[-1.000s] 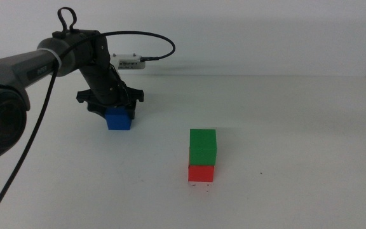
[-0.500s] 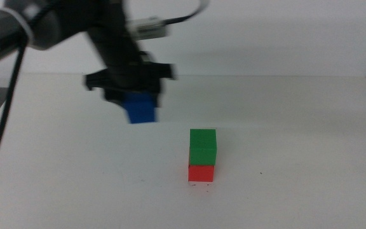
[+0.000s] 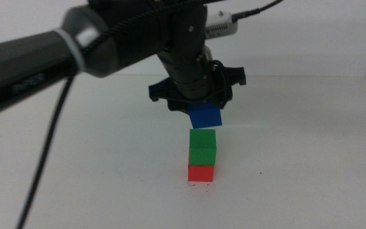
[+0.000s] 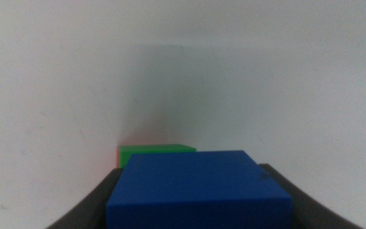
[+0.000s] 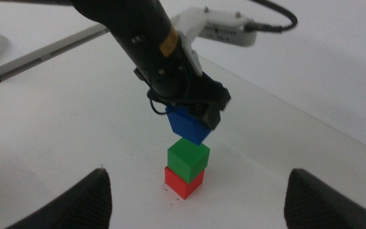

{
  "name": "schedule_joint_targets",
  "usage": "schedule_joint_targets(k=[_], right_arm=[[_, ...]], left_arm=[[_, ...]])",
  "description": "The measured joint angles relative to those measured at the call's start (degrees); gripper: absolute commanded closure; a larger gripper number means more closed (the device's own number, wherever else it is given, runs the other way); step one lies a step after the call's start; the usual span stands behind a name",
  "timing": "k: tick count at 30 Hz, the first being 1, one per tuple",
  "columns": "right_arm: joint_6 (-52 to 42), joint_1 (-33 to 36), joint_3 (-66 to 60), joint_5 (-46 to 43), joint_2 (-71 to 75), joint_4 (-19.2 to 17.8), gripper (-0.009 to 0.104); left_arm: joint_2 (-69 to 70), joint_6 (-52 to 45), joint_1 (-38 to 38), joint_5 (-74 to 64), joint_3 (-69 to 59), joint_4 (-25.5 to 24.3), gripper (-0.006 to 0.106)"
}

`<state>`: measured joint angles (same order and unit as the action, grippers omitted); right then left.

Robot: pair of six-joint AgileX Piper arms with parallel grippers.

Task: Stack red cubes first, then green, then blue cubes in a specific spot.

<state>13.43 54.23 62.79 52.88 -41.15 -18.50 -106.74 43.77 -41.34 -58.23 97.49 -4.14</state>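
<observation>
- The blue cube [image 3: 206, 116] hangs in the air just above the green cube [image 3: 203, 147], apart from it and set a little to one side; from the left wrist camera you see the blue cube [image 4: 199, 189] filling the foreground with only a sliver of the green cube [image 4: 156, 149] beyond it.
- The green cube sits squarely on the red cube [image 3: 201, 173], which rests on the white bench [image 3: 297, 159] where the faint marks of the specific spot [image 3: 200, 185] show at its base.
- Your left pincer [image 3: 199, 102] is clamped on the blue cube by two opposite side faces.
- Judging by looks, the cube is light, rigid and matte, so it should not slip or deform; hold flat faces, not edges.
- Its underside looks slightly tilted in the right wrist view, so square it over the green cube before lowering.
- A two-cube tower is likely easy to topple; a sideways nudge is the risk.
- Your right pincer [image 5: 196, 191] waits well back from the stack, jaws spread wide and holding nothing.
</observation>
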Motion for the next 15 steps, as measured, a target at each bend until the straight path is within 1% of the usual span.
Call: schedule_joint_targets(k=[2,8,15], right_arm=[[0.0,0.0,0.0,-0.1,0.0,0.0,0.013],[0.0,0.0,0.0,-0.1,0.0,0.0,0.013],[0.0,0.0,0.0,-0.1,0.0,0.0,0.013]], left_arm=[[-1.9,0.0,-0.2,-1.9,2.0,0.6,0.102],[-7.8,0.1,-0.3,-10.2,9.4,0.2,0.102],[-9.7,0.1,-0.3,-11.7,10.4,0.0,0.102]])
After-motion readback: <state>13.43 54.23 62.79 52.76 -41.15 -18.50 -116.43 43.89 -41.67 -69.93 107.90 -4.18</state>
